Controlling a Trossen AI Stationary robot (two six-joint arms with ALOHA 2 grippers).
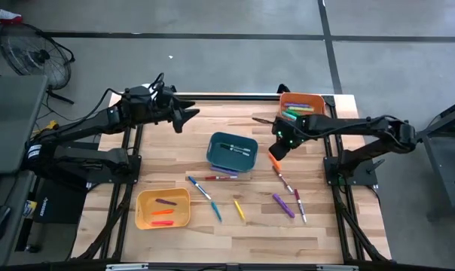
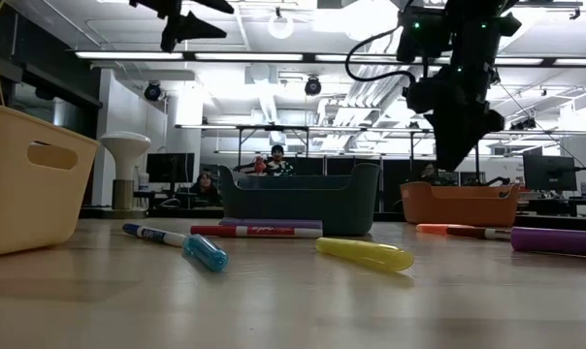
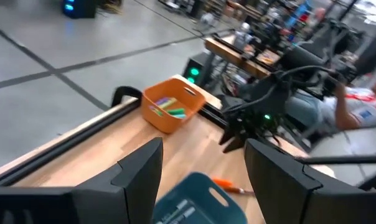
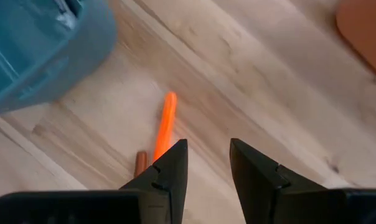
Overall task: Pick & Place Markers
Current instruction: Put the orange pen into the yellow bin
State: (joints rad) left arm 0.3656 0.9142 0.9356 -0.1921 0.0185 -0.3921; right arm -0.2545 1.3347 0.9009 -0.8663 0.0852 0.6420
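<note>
While the left gripper [image 1: 188, 117] waits open and empty near the table's [image 1: 318, 226] far edge, the right gripper [image 1: 279, 150] hangs above an orange marker [image 4: 164, 126]. Its jaws stand slightly apart, holding nothing.

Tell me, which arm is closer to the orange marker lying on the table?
The right. Its end effector hangs just above the orange marker, fingers open. The left end effector, also open, waits near the table's far left edge, beyond the teal bin.
</note>
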